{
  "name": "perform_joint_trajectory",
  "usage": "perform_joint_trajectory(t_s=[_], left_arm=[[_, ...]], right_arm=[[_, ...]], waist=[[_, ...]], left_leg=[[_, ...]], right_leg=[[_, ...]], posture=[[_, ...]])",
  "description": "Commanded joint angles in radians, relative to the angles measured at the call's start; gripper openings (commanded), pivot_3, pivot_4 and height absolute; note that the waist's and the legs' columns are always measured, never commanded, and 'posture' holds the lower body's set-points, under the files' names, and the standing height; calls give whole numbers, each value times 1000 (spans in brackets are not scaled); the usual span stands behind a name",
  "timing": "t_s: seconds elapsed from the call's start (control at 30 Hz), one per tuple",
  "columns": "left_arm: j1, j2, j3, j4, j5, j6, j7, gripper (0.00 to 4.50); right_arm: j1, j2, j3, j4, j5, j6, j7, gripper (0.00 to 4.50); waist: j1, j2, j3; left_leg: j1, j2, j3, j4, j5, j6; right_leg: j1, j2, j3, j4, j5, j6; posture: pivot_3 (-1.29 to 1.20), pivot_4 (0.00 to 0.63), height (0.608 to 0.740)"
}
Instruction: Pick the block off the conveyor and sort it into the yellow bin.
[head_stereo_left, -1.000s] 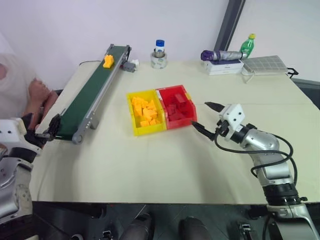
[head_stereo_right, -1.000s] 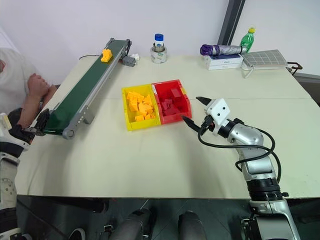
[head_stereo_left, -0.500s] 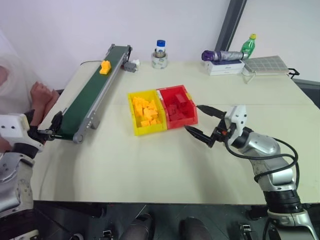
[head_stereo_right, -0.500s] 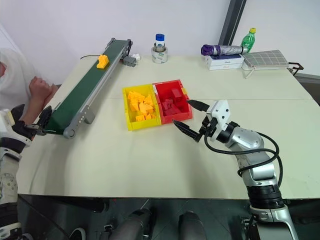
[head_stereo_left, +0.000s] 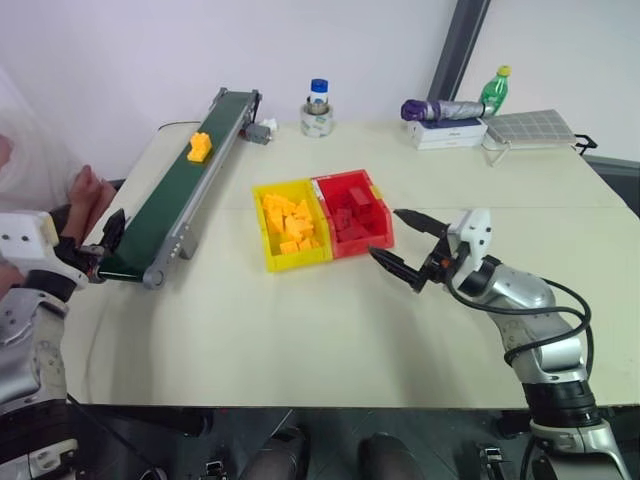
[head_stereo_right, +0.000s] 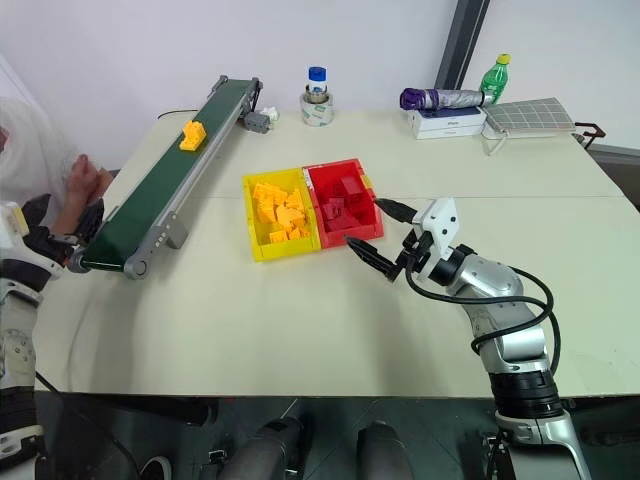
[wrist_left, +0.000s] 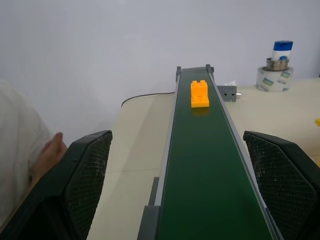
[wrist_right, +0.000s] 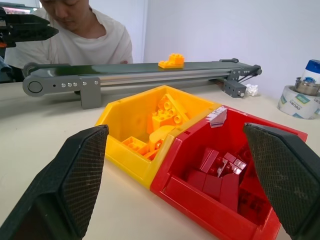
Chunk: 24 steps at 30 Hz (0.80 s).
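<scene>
The yellow-orange block (head_stereo_left: 200, 146) rides on the dark green belt of the conveyor (head_stereo_left: 165, 205), in its far half. At the belt's near end my left gripper (head_stereo_left: 105, 248) stands open and looks straight up the belt, with the block (wrist_left: 200, 93) far ahead of its fingers. The yellow bin (head_stereo_left: 297, 262) at the table's middle holds several yellow bricks. My right gripper (head_stereo_left: 385, 233) hangs open and empty just right of the joined red bin (head_stereo_left: 365, 247), pointing across both bins toward the conveyor (wrist_right: 150, 77).
A person sits at the left behind the conveyor, a hand (head_stereo_left: 85, 188) near its near end. A tape roll (head_stereo_left: 318, 122) with a blue-capped bottle stands at the back, beside the conveyor's motor (head_stereo_left: 258, 132). Far right lie a purple umbrella (head_stereo_left: 440, 110), a green bottle (head_stereo_left: 494, 90) and a grey pad (head_stereo_left: 530, 127).
The block has travelled down the belt toward my left gripper. My right gripper rolled and edged a little closer to the red bin early on, then stayed still.
</scene>
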Motion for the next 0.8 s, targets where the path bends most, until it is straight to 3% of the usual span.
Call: perform_joint_trajectory(t_s=[0.03, 0.4, 0.8], left_arm=[[-6, 17, 6, -13, -2, -14, 4, 4437], [-62, 23, -23, 31, 19, 7, 42, 4437], [-267, 85, -136, 253, 74, 86, 13, 4437]], right_arm=[[-16, -3, -20, -28, 7, -15, 3, 4500], [-14, -7, -18, -30, -1, -11, 3, 4500], [-1, -17, -17, -47, -19, -14, 4, 4500]], waist=[[0, 0, 0], [1, 0, 0], [1, 0, 0]], left_leg=[[0, 0, 0, 0, 0, 0], [0, 0, 1, 0, 0, 0], [0, 0, 2, 0, 0, 0]], right_leg=[[0, 0, 0, 0, 0, 0], [0, 0, 1, 0, 0, 0], [0, 0, 1, 0, 1, 1]], posture=[[0, 150, 740], [0, 150, 740], [0, 150, 740]])
